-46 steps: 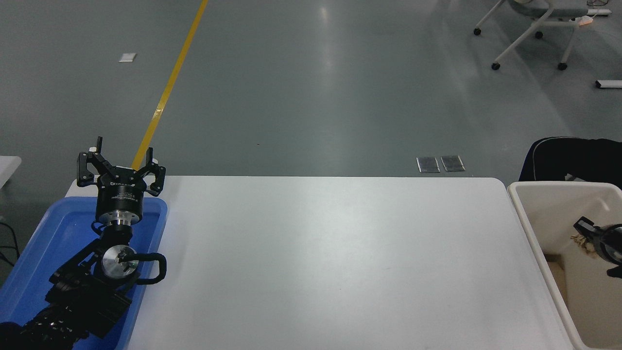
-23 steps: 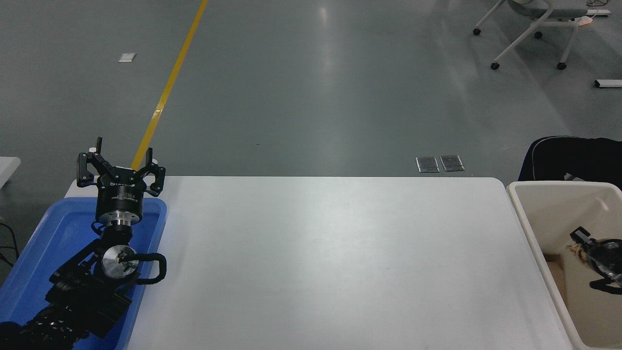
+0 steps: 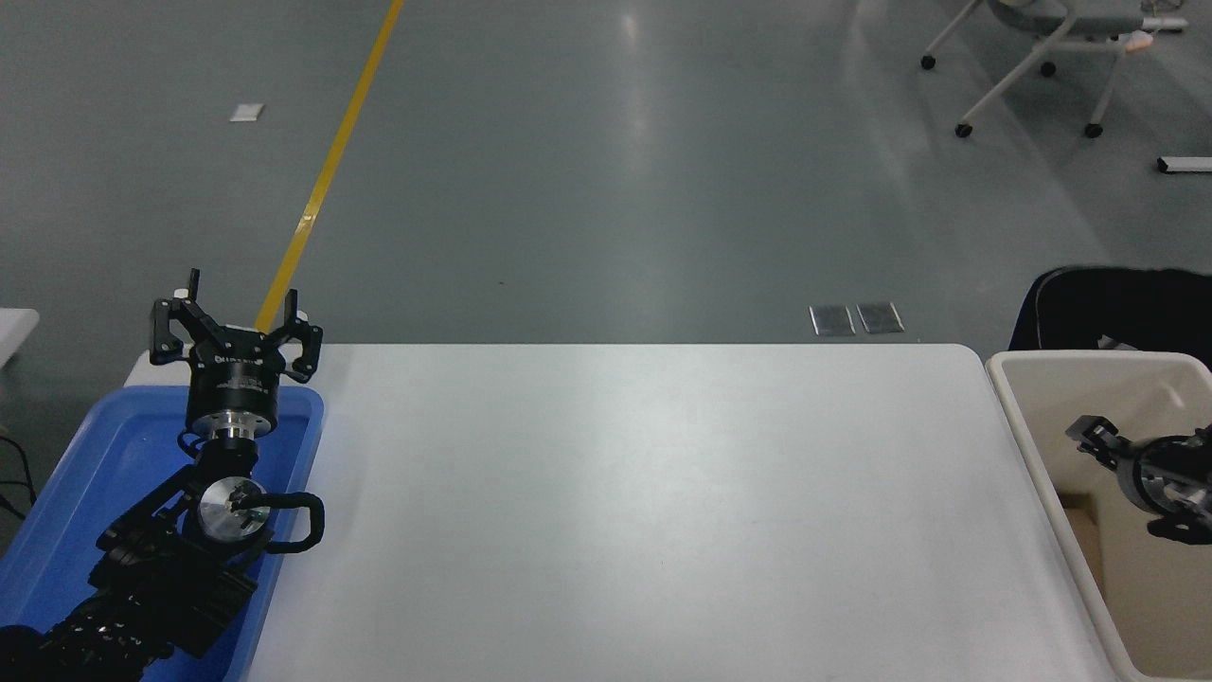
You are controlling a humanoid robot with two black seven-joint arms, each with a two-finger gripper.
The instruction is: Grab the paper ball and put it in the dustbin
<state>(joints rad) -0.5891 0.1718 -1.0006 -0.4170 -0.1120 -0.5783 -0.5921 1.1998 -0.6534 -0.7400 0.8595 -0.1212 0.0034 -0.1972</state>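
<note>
Both arms show; right gripper [image 3: 1089, 438] over dustbin [image 3: 1018, 417].

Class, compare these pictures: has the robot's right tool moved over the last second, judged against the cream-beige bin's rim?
Yes. The right tool now sits further left and slightly higher inside the large cream-beige plastic dustbin, closer to its left rim, with no paper visible at it.

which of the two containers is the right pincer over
The cream dustbin at the table's right end; the right pincer is over it. The blue tray sits at the left.
</note>
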